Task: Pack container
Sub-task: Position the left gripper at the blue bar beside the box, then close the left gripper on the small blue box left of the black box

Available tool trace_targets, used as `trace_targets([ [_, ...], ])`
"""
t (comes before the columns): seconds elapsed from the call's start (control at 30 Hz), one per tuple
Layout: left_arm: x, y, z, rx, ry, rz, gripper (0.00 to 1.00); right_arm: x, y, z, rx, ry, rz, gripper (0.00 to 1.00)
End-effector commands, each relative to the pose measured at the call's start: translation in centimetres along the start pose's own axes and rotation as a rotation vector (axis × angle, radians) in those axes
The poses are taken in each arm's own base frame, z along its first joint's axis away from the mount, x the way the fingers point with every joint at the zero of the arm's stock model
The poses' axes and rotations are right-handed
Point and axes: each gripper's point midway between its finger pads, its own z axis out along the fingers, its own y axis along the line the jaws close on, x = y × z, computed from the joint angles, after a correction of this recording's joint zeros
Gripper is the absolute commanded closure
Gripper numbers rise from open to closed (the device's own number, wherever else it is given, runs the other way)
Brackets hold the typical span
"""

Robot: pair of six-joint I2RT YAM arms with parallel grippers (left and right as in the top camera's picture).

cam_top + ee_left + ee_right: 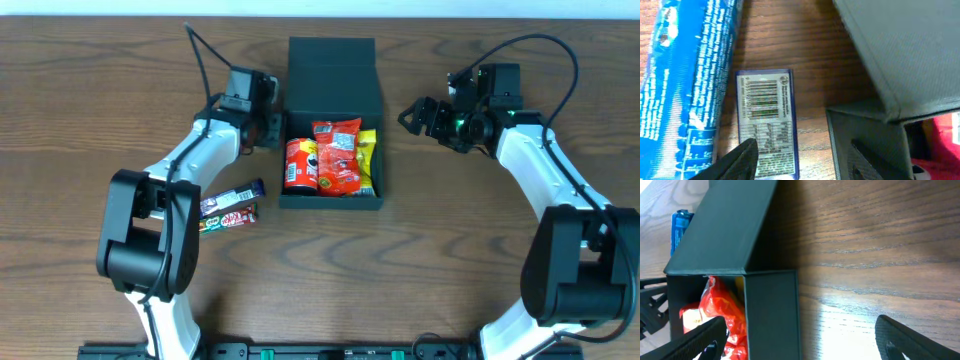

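Note:
The black container (331, 198) stands mid-table with its flap lid (331, 68) raised at the back. Inside it lie a red can (299, 165), a red packet (338, 155) and a yellow packet (367, 160). My left gripper (270, 126) is open right beside the container's left wall (865, 132), one finger lying against that wall. Under it on the wood are a barcode-printed packet (765, 115) and a blue packet (685, 75). My right gripper (410, 115) is wide open and empty to the right of the container, a short gap from its wall (772, 315).
Two snack bars (231, 200) (228, 217) lie side by side on the wooden table by the left arm's elbow. The blue packet's end (680, 227) shows beyond the lid in the right wrist view. Both arm bases stand at the table's front edge.

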Motion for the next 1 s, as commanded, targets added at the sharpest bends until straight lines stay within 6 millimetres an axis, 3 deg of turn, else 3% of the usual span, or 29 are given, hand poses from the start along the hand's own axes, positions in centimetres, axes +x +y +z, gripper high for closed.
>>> trace_targets([
  [0.0, -0.3, 0.9, 0.4, -0.091, -0.005, 0.037, 0.42, -0.9, 0.7, -0.9, -0.009, -0.028, -0.029, 0.05],
  [0.17, -0.4, 2.0, 0.2, -0.172, -0.012, 0.031, 0.46, -0.8, 0.7, -0.9, -0.007, -0.023, -0.030, 0.04],
  [0.97, 0.6, 3.2, 1.5, -0.201, 0.018, 0.004, 0.35, 0.0, 0.3, -0.9, 0.004, 0.009, -0.022, 0.02],
])
